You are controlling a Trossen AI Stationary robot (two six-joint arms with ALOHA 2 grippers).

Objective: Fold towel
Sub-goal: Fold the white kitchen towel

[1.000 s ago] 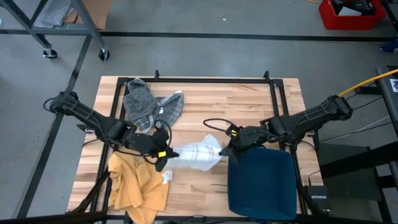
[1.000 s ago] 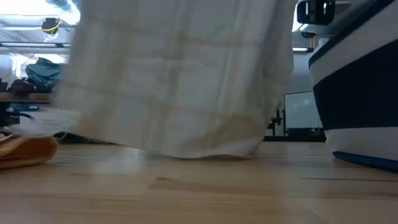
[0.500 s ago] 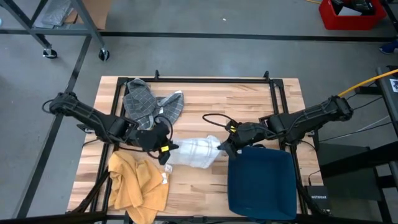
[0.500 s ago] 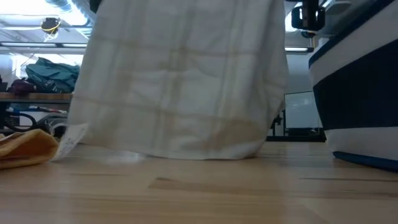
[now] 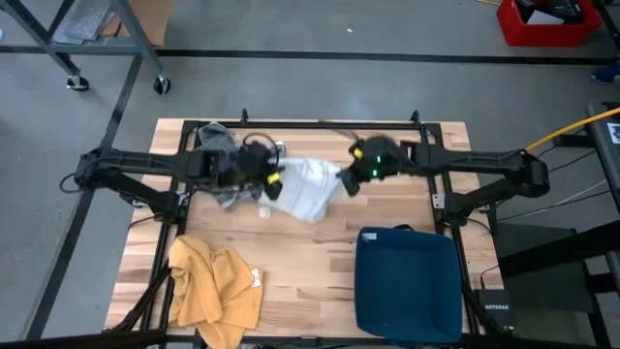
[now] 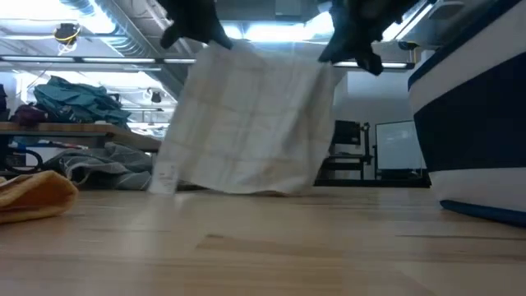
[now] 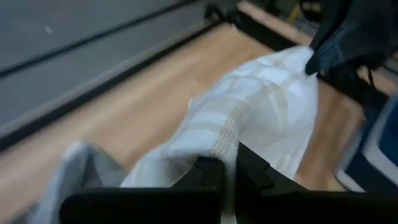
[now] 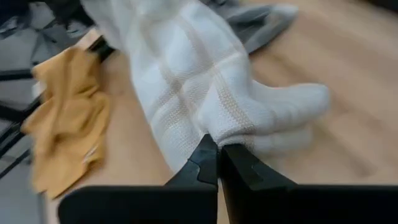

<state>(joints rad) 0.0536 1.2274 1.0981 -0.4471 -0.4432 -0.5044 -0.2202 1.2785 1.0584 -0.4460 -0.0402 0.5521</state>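
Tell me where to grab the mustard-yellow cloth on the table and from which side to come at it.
Grip the mustard cloth at its raised, bunched fold nearest the table's middle, coming straight down from above. It lies crumpled in a heap with no flat free edge showing, so a ridge gives a claw the most to pinch. Both claws, left claw and right claw, are shut on the white towel.

White checked towel (image 5: 308, 186) hanging, stretched upright

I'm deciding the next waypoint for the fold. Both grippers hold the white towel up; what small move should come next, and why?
Probably lower both grippers together toward the near side, laying the white towel flat on the table. The left gripper and right gripper each pinch a top corner, and the low view shows the towel hanging with its bottom edge about at the wood.
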